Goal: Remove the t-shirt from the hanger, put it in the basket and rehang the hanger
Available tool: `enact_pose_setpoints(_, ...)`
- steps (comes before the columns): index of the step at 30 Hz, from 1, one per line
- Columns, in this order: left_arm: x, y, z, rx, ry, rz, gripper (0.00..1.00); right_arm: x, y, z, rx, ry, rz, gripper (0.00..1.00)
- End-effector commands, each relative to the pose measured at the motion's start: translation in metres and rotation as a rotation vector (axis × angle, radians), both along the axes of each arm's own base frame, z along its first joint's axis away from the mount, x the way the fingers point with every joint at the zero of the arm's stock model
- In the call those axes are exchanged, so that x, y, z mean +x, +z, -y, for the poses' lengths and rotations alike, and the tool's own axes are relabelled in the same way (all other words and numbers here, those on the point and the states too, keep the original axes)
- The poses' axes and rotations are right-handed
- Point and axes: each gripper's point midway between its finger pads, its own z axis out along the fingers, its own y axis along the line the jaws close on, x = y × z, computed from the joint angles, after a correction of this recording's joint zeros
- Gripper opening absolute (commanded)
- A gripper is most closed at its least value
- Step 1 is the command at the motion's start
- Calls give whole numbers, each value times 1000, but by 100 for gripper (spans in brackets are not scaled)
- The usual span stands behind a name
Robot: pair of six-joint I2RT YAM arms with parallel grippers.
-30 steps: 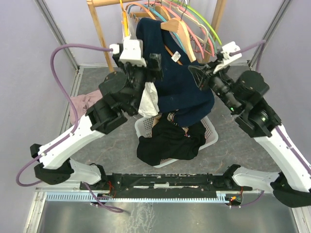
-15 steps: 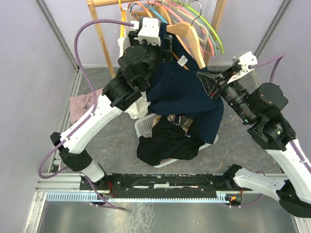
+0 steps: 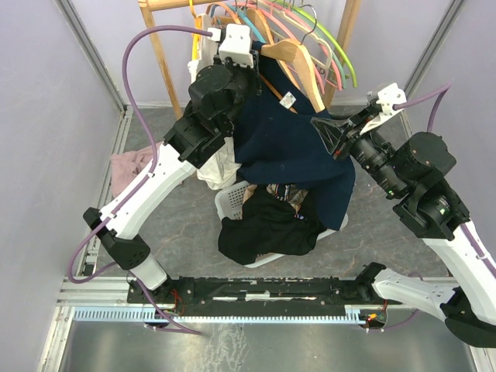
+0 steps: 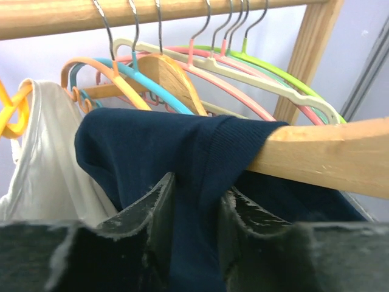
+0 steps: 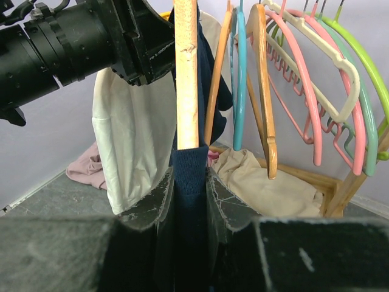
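We have both grips set, but the navy t-shirt (image 3: pixel 291 155) still hangs on the wooden hanger (image 3: pixel 306 74) at the far rack. Our left pincer (image 4: pixel 197 190) pinches a shoulder fold. Our right pincer (image 5: pixel 189 177) is clamped narrowly on the other side. The pull-off remains.

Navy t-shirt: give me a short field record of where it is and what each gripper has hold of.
shirt: navy t-shirt, draped on wooden hanger, one hanger arm bare
left gripper: clamped on a shirt fold beside the hanger
right gripper: clamped on shirt cloth below the hanger's end
below: laundry basket holding black clothes
task: shirt not yet off
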Motion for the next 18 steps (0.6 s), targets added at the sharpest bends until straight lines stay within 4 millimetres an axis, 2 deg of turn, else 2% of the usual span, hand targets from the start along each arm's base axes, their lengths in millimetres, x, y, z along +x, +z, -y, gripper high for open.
enact_pose_setpoints(1,-9,24,-1,-67,-50,59,26,-12,41,9,101,3,109,2)
enact_pose_setpoints(3,-12,27,2,-72,-80,71,11,-9,37,7,91,-1,101,2)
enact_pose_setpoints(5,-16,31,5,-72,-111,86,3,-5,32,4,79,-1,90,2)
enact_pose_setpoints(10,-33,57,4,-87,-176,152,3,4,17,-5,41,7,65,2)
enact_pose_setpoints(15,-58,89,13,-90,-316,216,3,14,1,-13,13,0,36,2)
enact_pose_setpoints(18,-74,99,19,-93,-402,248,3,20,-9,-18,-3,-3,19,2)
